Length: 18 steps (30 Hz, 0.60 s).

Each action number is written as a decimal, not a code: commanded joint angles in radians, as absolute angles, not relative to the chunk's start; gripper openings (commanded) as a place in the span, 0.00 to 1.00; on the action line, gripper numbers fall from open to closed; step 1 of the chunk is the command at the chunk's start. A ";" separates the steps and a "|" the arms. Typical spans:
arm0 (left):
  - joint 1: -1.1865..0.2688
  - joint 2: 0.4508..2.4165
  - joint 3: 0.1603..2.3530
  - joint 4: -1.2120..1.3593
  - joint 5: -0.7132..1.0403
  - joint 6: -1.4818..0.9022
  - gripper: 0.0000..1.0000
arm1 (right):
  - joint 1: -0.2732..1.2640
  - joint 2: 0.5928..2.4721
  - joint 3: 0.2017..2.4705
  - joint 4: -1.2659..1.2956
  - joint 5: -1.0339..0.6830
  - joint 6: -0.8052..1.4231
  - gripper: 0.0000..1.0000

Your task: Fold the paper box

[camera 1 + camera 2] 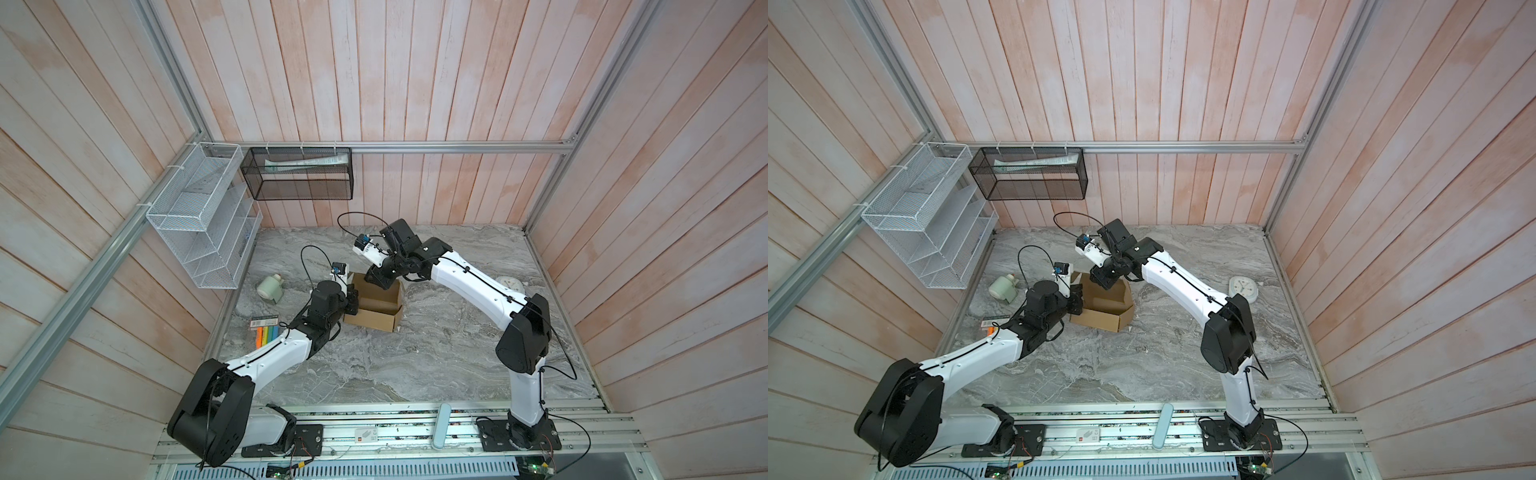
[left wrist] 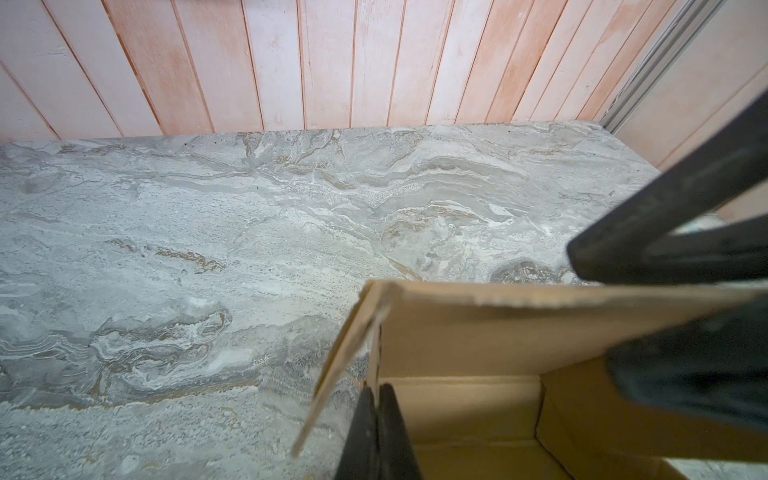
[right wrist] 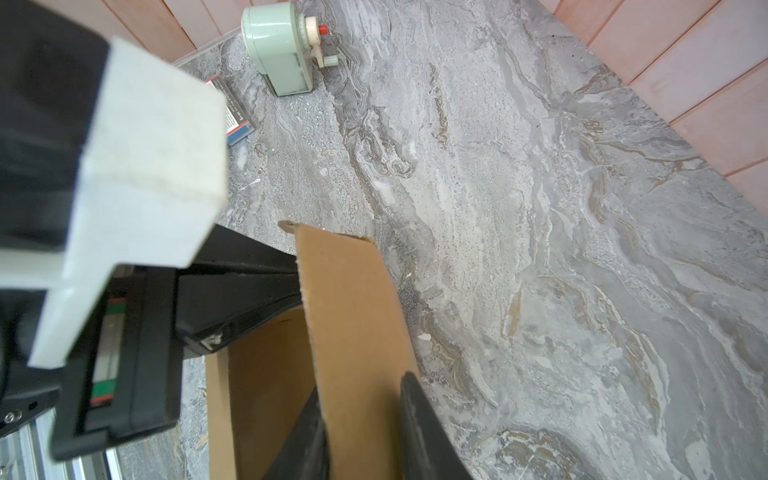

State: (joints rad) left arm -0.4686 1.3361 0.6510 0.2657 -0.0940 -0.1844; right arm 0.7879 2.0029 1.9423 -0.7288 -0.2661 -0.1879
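Brown cardboard, one paper box point(image 1: 376, 309): left pincer point(image 2: 377, 392) seemingly clamps its wall, right pincer point(image 3: 363, 388) straddles a flap point(image 3: 345, 291), slightly open.

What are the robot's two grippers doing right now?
Left gripper: closed on a wall of the paper box.
Right gripper: jaws straddle another box wall; cannot tell whether it grips.

- Robot lab test cell: silver aluminium profile frame point(image 1: 457, 146) encloses pale pink plank wall panels point(image 1: 415, 70).
- White-and-black left robot arm point(image 1: 270, 353) and right robot arm point(image 1: 469, 276) bolted to slotted aluminium rail point(image 1: 395, 436), lower frame edge.
- Grey marble-pattern tabletop point(image 1: 415, 361).
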 commanded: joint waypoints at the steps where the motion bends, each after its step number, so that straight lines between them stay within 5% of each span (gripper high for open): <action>1: -0.476 1.318 0.622 0.257 -0.126 -0.180 0.00 | 0.808 2.010 1.899 -0.731 -0.273 -0.189 0.28; 18: -0.483 1.237 0.533 0.261 -0.161 -0.234 0.00 | 0.855 1.900 1.680 -0.595 -0.205 -0.132 0.15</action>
